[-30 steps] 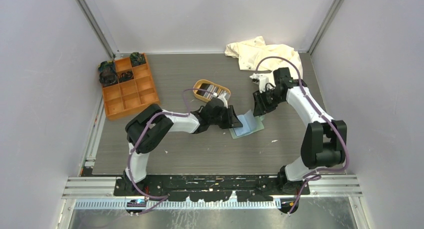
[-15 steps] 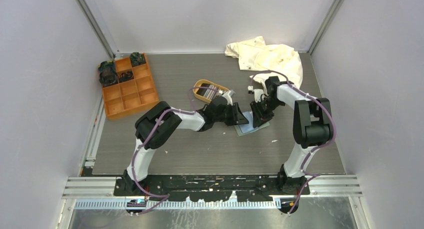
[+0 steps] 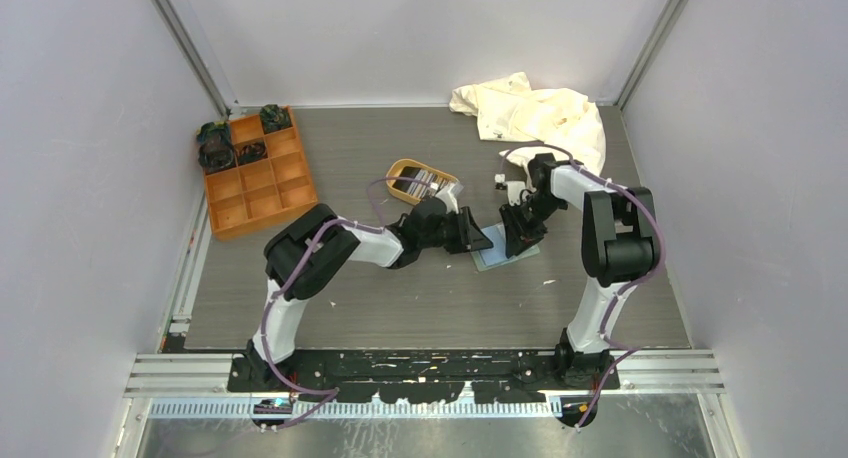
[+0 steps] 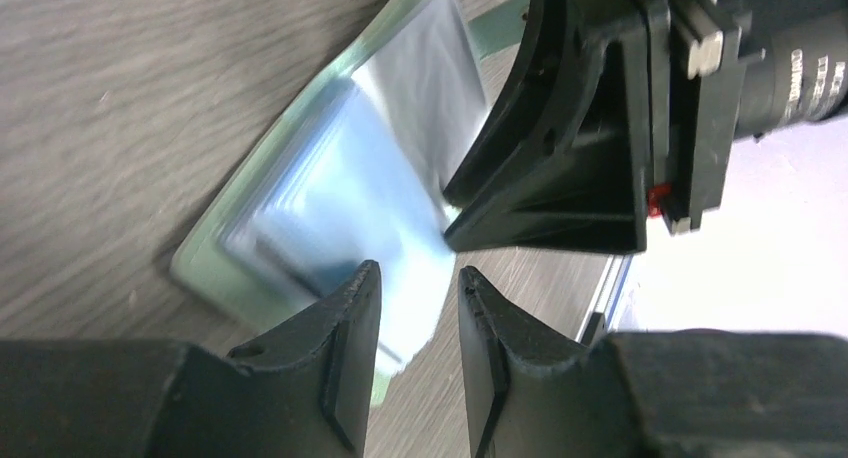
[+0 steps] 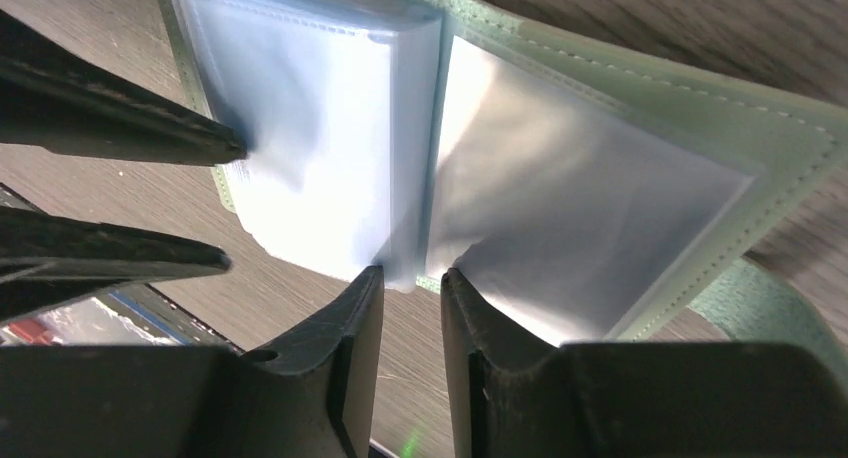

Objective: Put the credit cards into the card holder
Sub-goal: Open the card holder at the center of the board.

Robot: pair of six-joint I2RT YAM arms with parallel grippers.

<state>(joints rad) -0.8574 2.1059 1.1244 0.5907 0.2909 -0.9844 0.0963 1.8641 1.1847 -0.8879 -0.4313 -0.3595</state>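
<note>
Little room is left between the two sets of fingers (image 4: 345,323) over the card holder (image 3: 497,255); open counter (image 3: 400,298) is seen nearer.

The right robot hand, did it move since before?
Yes. The right gripper slid left, farther from the cream cloth, toward the card holder.

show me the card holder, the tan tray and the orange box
card holder (image 5: 620,98): right wrist view, on its green stitched border.
tan tray (image 3: 397,169): top external view, on its left rim.
orange box (image 3: 258,200): top external view, on an empty compartment near the middle.
</note>
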